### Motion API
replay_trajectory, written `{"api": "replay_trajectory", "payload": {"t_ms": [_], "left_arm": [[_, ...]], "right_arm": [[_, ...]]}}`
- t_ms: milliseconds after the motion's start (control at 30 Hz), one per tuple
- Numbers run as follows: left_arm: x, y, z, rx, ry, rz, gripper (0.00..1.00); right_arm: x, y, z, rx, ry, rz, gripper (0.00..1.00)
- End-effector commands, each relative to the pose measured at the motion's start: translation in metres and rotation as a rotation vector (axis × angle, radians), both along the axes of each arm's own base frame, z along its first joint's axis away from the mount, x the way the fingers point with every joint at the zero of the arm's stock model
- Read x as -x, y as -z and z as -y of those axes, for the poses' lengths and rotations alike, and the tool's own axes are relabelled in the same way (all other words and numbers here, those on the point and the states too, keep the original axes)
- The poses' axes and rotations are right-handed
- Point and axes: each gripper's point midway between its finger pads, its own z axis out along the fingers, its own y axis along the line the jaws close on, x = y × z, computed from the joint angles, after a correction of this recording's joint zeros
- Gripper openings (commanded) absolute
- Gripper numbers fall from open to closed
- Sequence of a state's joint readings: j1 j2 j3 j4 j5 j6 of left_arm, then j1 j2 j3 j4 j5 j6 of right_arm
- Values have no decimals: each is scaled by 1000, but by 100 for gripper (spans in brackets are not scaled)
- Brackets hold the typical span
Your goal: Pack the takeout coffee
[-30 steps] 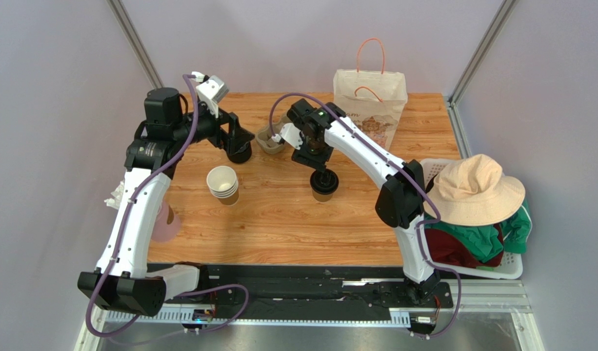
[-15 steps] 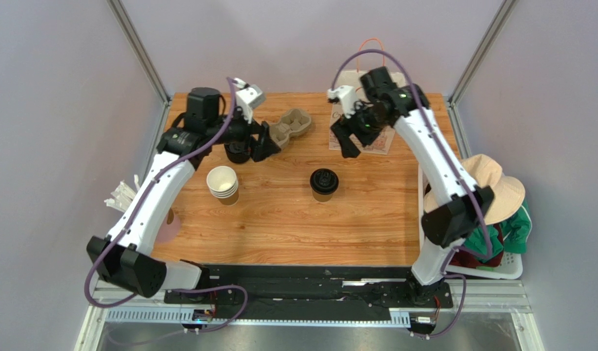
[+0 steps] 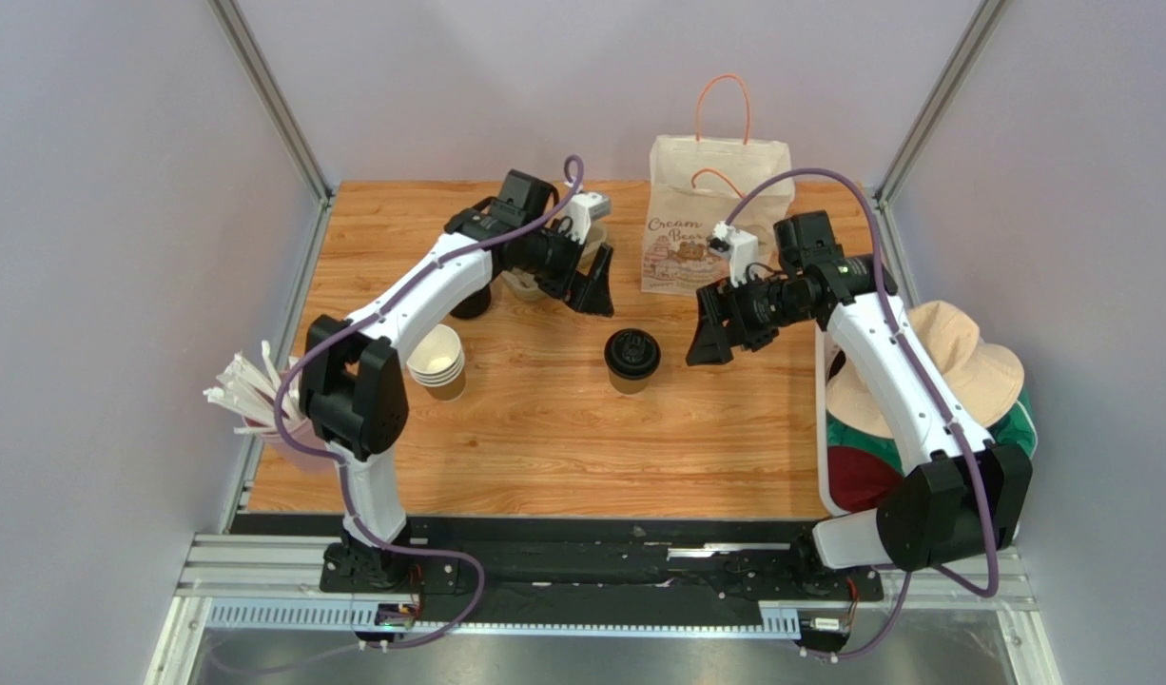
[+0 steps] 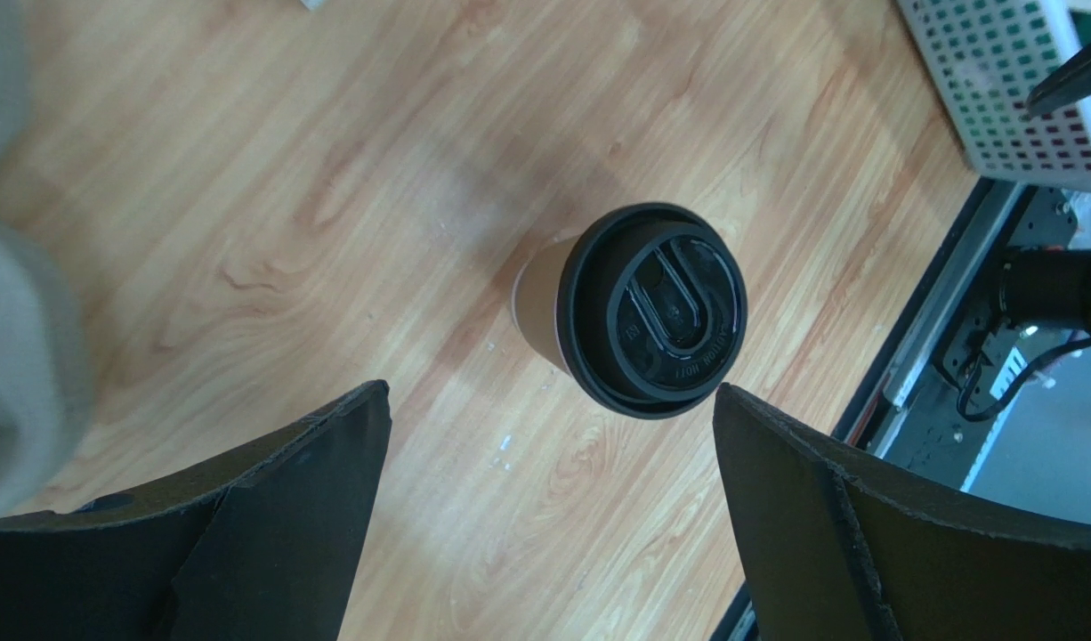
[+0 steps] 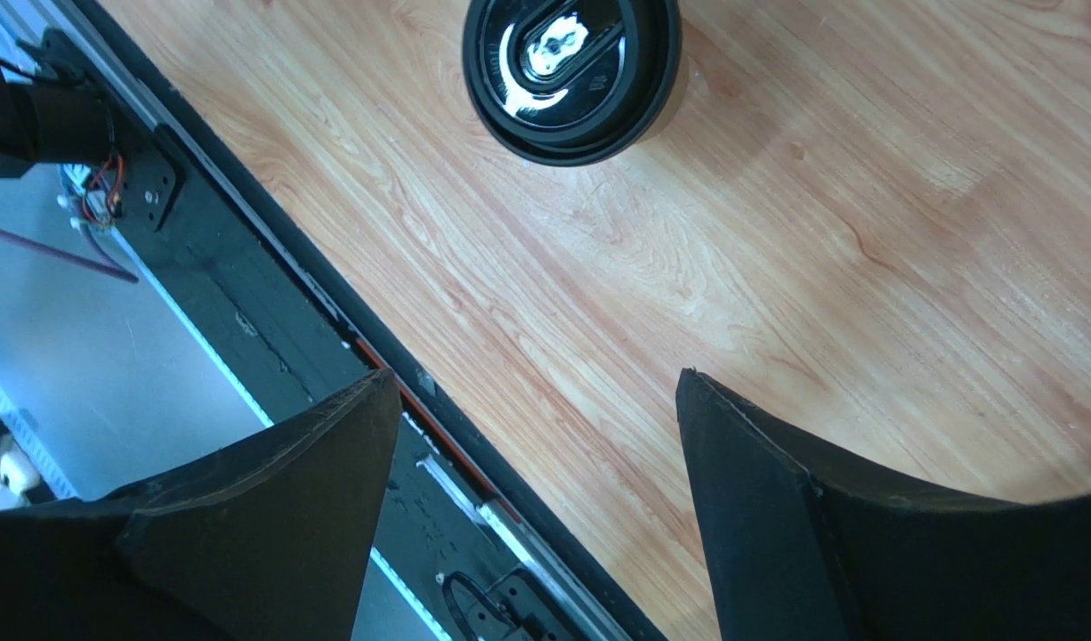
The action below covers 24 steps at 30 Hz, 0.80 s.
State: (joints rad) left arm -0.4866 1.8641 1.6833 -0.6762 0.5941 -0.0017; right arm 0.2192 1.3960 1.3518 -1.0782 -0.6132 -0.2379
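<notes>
Small kraft-brown paper cup with round black plastic sip lid [image 3: 632,353], upright near the middle of the wooden table [image 3: 546,435], left gripper [image 3: 595,280] near its far side, jaws spread, empty, right gripper [image 3: 709,337] near its right, jaws spread, empty.

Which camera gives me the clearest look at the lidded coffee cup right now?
Left wrist: the lidded coffee cup sits mid-frame, its sip lid sharp and some brown wall showing. Right wrist catches only the lid from above at the frame's top edge, with glare. Top external shows it whole but small.
</notes>
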Motion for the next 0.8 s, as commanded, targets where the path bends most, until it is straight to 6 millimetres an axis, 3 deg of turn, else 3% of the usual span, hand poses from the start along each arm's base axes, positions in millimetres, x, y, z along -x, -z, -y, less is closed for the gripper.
{"api": "replay_trajectory", "payload": {"t_ms": [0, 533, 767], "left_arm": [[10, -2, 15, -2, 23, -34, 99], [34, 34, 16, -27, 74, -101, 99], [34, 42, 15, -31, 69, -95, 99]], "right_arm": [[-18, -15, -1, -124, 103, 86, 80], [-66, 31, -26, -240, 267, -129, 72], [-64, 43, -49, -248, 245, -148, 69]]}}
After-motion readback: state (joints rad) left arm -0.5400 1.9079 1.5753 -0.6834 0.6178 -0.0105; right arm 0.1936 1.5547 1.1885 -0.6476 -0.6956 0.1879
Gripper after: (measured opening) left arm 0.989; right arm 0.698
